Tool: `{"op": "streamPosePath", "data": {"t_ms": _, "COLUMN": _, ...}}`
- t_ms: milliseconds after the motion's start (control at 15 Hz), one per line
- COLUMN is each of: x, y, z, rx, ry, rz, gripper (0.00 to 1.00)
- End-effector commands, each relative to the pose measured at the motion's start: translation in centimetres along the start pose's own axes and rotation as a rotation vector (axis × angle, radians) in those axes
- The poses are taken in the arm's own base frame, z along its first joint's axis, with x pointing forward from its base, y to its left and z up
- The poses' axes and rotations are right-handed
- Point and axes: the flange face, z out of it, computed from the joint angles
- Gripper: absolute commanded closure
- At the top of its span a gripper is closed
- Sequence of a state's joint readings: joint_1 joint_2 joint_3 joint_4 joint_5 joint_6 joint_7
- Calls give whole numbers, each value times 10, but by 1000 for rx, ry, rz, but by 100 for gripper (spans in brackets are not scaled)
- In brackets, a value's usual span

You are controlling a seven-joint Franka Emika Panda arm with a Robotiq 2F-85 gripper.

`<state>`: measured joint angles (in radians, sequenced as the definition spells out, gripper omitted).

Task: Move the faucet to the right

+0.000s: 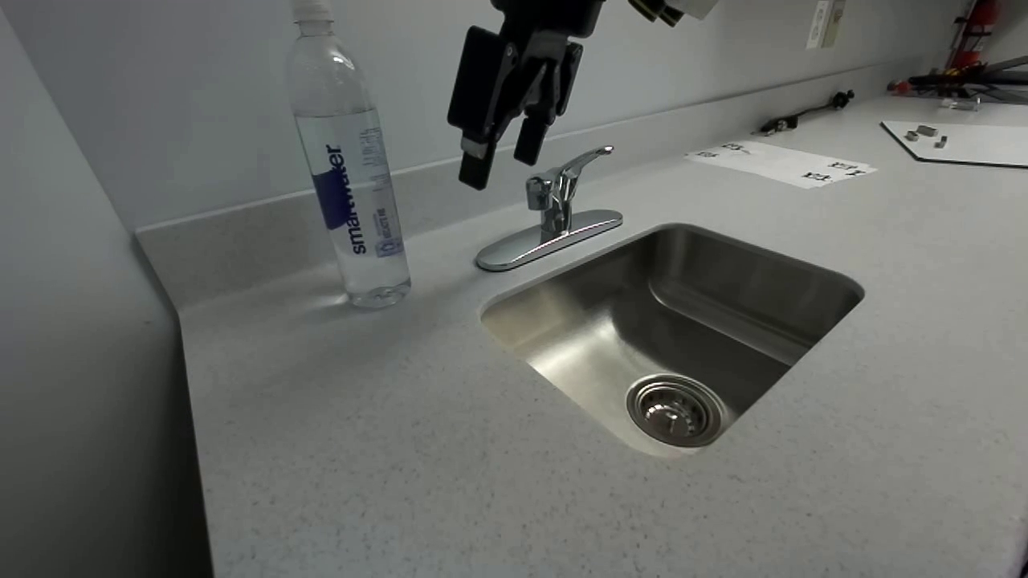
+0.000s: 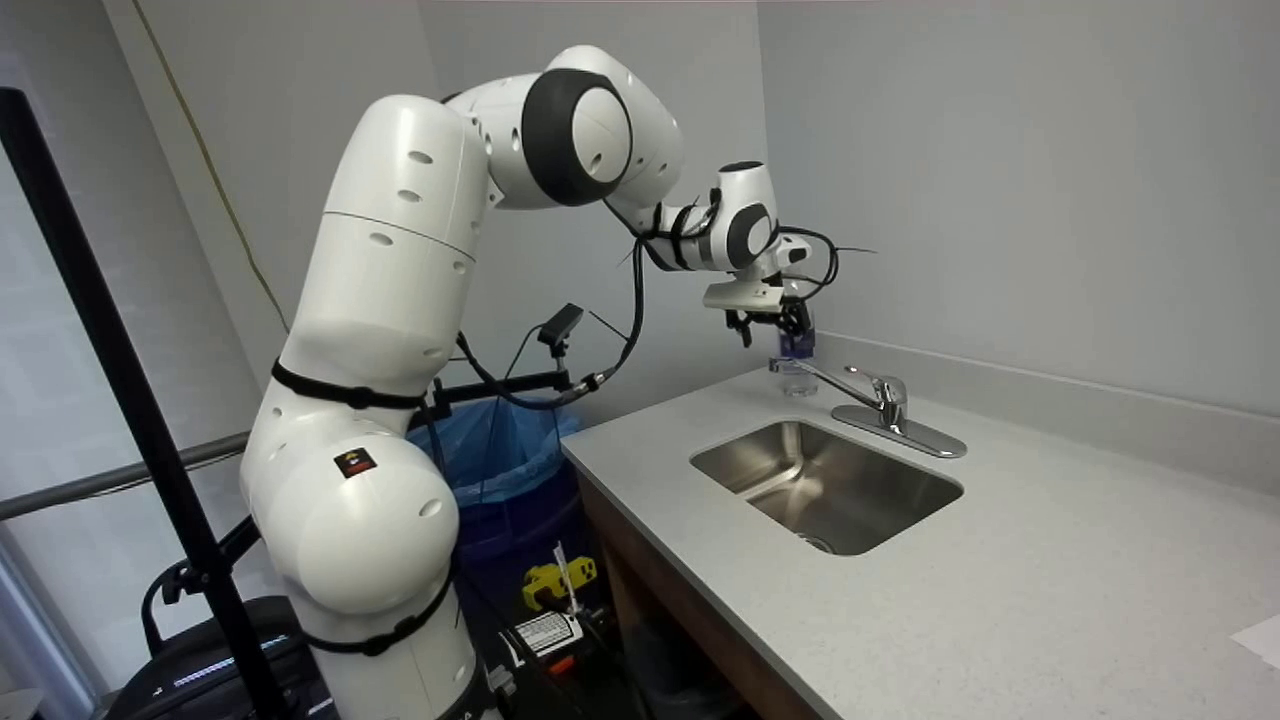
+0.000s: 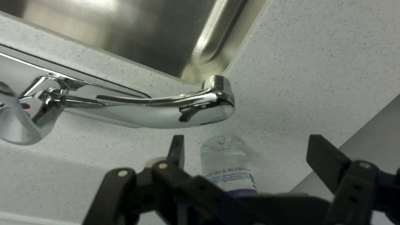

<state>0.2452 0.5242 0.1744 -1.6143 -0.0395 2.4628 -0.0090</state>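
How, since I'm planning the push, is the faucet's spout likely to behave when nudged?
The spout looks like chromed metal, so it probably won't flex. Its smooth, rounded surface may be slippery. It joins the faucet body at one end only, so it would likely swivel.

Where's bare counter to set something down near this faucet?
In an exterior view, the counter is bare left of the sink, forward of the smartwater bottle, and between sink and printed sheets. Crowded: along the backsplash, where bottle, faucet and hand cluster.
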Motion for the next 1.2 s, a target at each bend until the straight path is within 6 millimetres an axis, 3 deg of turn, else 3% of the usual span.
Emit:
{"op": "streamPosePath", "data": {"t_ms": 0, "x": 14, "y": -2, "z": 9, "rx": -30, "ry": 21, "rz": 22, "gripper": 0}}
{"op": "streamPosePath", "data": {"t_ms": 733, "x": 7, "y": -4, "z": 37, "rx": -30, "ry": -66, "rz": 13, "gripper": 0}}
{"op": "streamPosePath", "data": {"t_ms": 1133, "x": -8, "y": 3, "z": 34, "rx": -66, "ry": -149, "rz": -35, "gripper": 0}}
